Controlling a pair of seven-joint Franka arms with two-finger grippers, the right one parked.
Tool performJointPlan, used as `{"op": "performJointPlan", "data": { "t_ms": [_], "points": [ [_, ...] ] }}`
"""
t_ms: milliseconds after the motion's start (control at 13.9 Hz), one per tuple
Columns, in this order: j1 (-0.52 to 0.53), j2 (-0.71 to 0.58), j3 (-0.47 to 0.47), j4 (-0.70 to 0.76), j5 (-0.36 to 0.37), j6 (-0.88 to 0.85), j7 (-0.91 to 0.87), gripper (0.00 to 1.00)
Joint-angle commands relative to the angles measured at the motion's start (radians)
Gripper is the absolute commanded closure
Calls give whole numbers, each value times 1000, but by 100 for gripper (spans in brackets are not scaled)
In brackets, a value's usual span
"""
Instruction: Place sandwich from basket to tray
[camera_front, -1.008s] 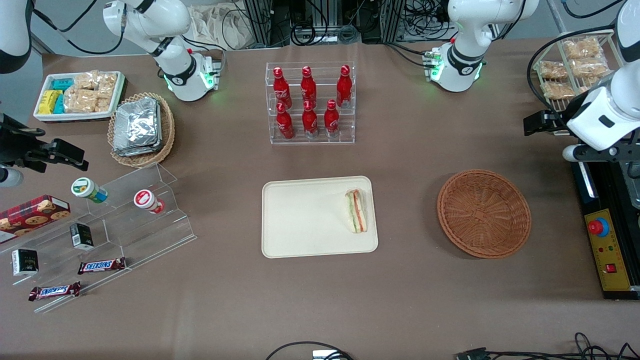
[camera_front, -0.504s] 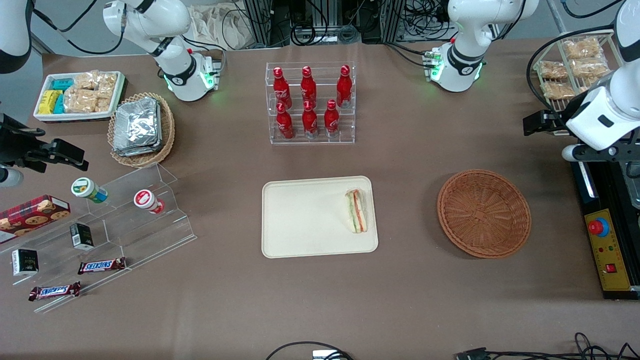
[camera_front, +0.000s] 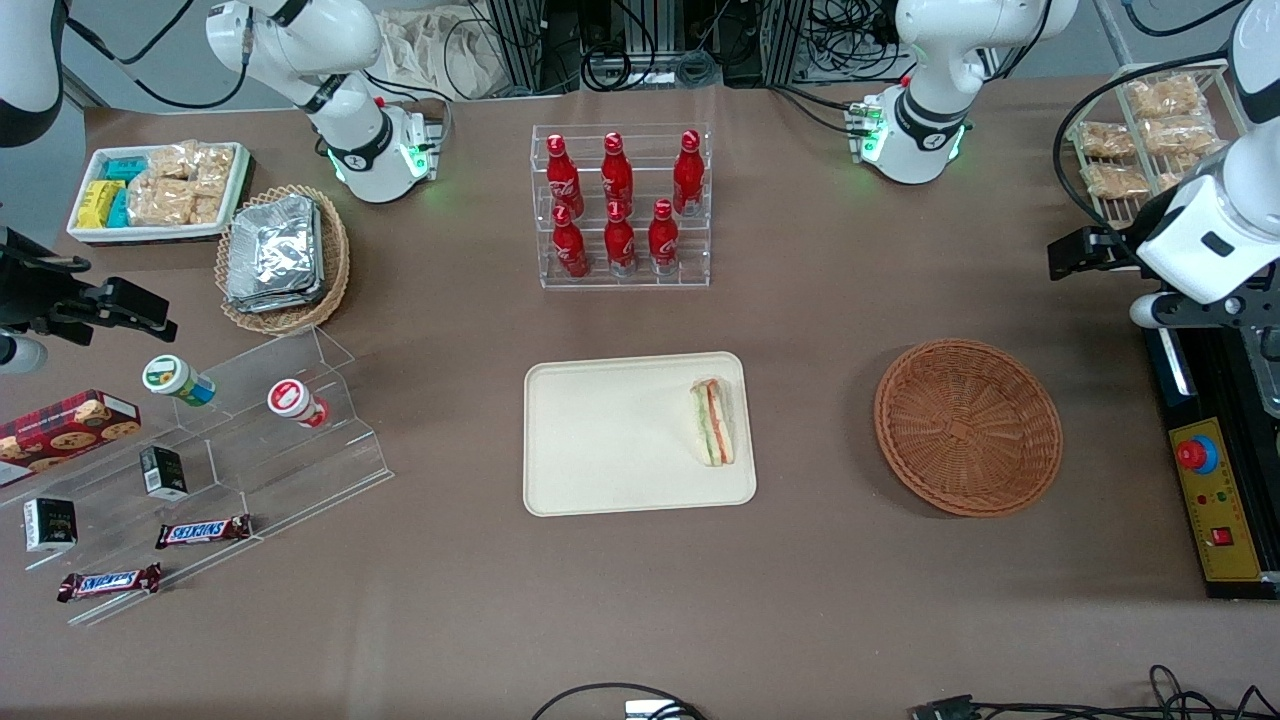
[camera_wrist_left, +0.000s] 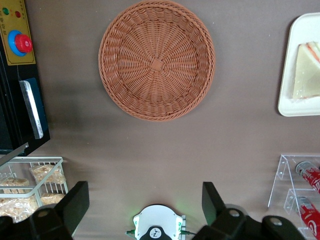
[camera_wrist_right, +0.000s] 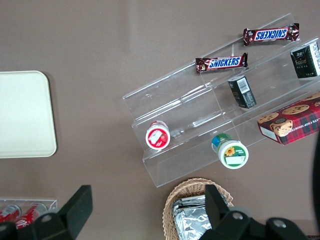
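Observation:
The sandwich (camera_front: 712, 422), a wrapped wedge with orange and green layers, lies on the cream tray (camera_front: 600, 440), at the tray's end nearest the basket. It also shows in the left wrist view as the sandwich (camera_wrist_left: 306, 70) on the tray (camera_wrist_left: 292, 107). The reddish-brown wicker basket (camera_front: 967, 427) sits empty beside the tray, toward the working arm's end; the wrist view shows that basket (camera_wrist_left: 156, 60) with nothing in it. My left gripper (camera_front: 1075, 252) hangs high above the table, farther from the front camera than the basket. The gripper (camera_wrist_left: 144, 202) is open and holds nothing.
An acrylic rack of red bottles (camera_front: 620, 205) stands farther back than the tray. A wire rack of snack packs (camera_front: 1140, 140) and a control box with a red button (camera_front: 1205, 490) flank the basket. A foil-packet basket (camera_front: 283, 255) and acrylic snack shelves (camera_front: 200, 470) lie toward the parked arm's end.
My left arm has shifted very slightly nearer the front camera. The sandwich, tray and basket have not moved.

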Motion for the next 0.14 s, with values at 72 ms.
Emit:
{"op": "performJointPlan", "data": {
  "t_ms": [72],
  "points": [
    [16,-30,-13,-31,4,19,-25,0]
  ]
}}
